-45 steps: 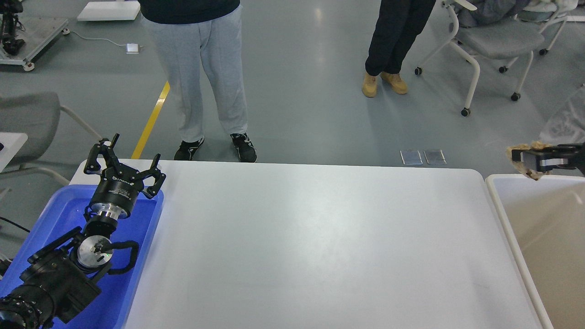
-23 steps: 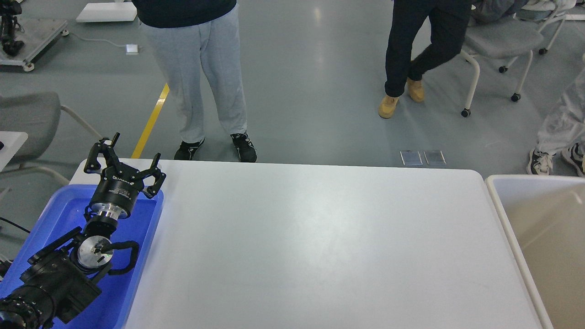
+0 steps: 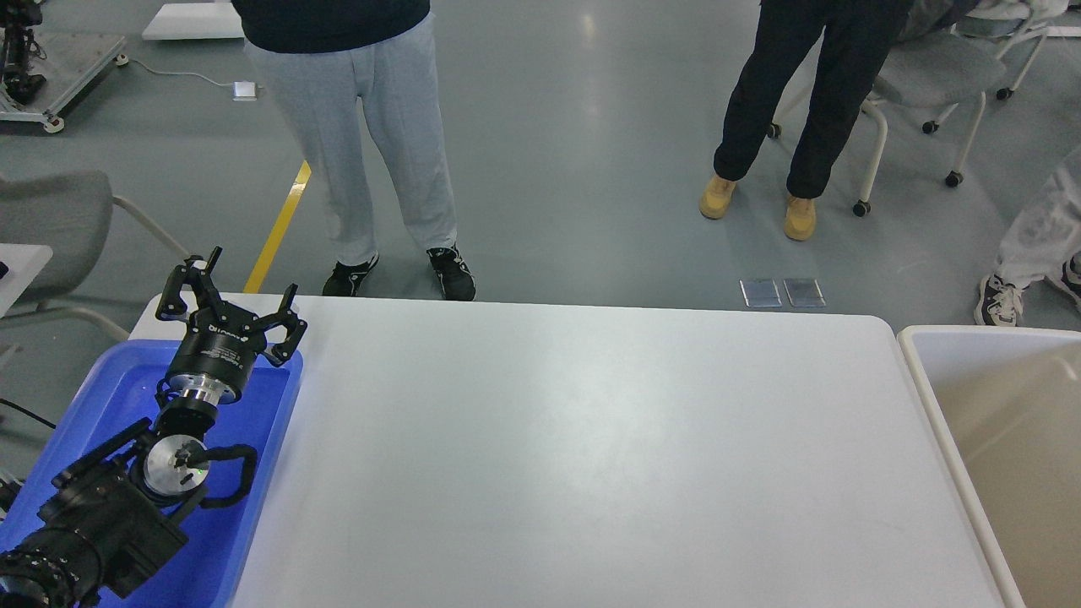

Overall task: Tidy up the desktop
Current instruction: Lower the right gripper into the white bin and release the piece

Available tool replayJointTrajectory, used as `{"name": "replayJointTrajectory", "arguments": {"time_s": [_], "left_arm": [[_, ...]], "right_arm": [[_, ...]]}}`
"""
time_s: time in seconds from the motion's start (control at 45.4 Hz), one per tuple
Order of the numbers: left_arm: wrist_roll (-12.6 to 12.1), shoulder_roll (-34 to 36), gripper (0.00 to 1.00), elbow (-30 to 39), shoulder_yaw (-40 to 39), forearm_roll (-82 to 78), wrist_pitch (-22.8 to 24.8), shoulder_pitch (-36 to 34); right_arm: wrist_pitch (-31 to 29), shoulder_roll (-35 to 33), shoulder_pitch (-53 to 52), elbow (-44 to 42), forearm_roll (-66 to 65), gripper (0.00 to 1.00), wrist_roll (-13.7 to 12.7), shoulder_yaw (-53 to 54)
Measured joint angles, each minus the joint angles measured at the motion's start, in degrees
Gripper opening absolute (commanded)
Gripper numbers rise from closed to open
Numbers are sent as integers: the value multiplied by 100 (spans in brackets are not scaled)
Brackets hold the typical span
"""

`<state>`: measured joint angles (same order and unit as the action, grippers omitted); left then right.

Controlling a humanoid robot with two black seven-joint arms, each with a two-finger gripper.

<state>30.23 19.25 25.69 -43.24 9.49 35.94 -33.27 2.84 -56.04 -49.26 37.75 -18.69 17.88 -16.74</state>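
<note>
The desktop [image 3: 574, 447] is a large white tabletop with rounded corners, and nothing lies on its visible surface. My left gripper [image 3: 232, 291] is open and empty. It hangs above the far end of a blue plastic tray [image 3: 258, 473] at the table's left edge. My right arm and gripper are out of view.
A beige-white tub [image 3: 996, 422] stands against the table's right edge. A person in grey trousers [image 3: 372, 143] stands at the far edge of the table. Another in dark trousers [image 3: 794, 110] stands further back right. Wheeled chairs [image 3: 920, 76] stand behind.
My right gripper, which held a tan crumpled thing above the tub's far rim, has left the view. The person in dark trousers has stepped to the right. My left arm has not moved.
</note>
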Motion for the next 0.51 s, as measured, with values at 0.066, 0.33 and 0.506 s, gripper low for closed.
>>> {"name": "replayJointTrajectory", "arguments": {"time_s": [0.066, 0.33, 0.506], "left_arm": [[0, 0, 100, 0, 0, 0, 0, 0], [0, 0, 100, 1, 0, 0, 0, 2], [0, 0, 100, 1, 0, 0, 0, 2]], "right_arm": [[11, 241, 268, -338, 124, 0, -13, 168], [-2, 1298, 1085, -1734, 469, 0, -42, 535], [-2, 1972, 1359, -2539, 719, 0, -140, 616]]}}
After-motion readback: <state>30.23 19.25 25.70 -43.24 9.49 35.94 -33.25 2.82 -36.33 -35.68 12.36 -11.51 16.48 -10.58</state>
